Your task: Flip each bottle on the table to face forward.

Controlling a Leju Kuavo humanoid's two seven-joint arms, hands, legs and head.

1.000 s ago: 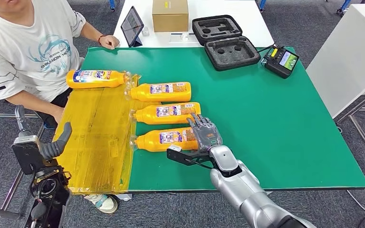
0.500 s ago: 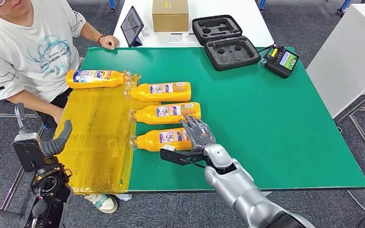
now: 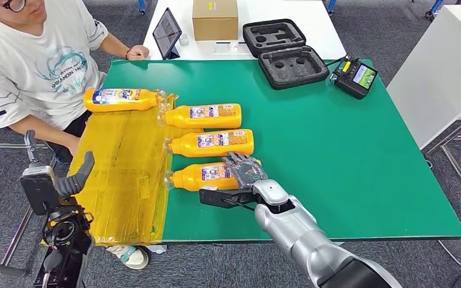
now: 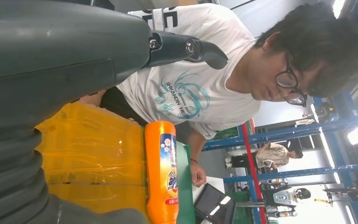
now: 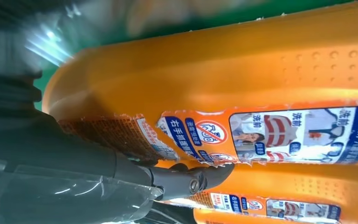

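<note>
From the head view we see four orange bottles lying on their sides on the green table [image 3: 348,156], the nearer three with their caps toward a yellow plastic sheet [image 3: 123,174]. The far bottle [image 3: 120,99] lies on that sheet next to a seated person [image 3: 30,66]; the second bottle [image 3: 204,116] and third bottle [image 3: 213,143] lie in a column nearer us. Our right hand [image 3: 245,171] is laid over the base end of the nearest bottle [image 3: 207,176], fingers draped on it; we cannot tell whether they have closed around it. Our left hand [image 3: 66,186] hangs off the table's left edge, thumb out, with nothing in it. A black foam case [image 3: 285,54], a controller [image 3: 355,77], a tablet [image 3: 167,32] and a cardboard box [image 3: 215,18] sit at the far end.

From the left wrist we see the left hand's thumb [image 4: 186,46] standing free, and the far bottle [image 4: 162,172] lying beside the person [image 4: 205,88].

From the right wrist we see a dark finger [image 5: 191,179] resting against the labelled side of the nearest bottle [image 5: 242,74].
</note>
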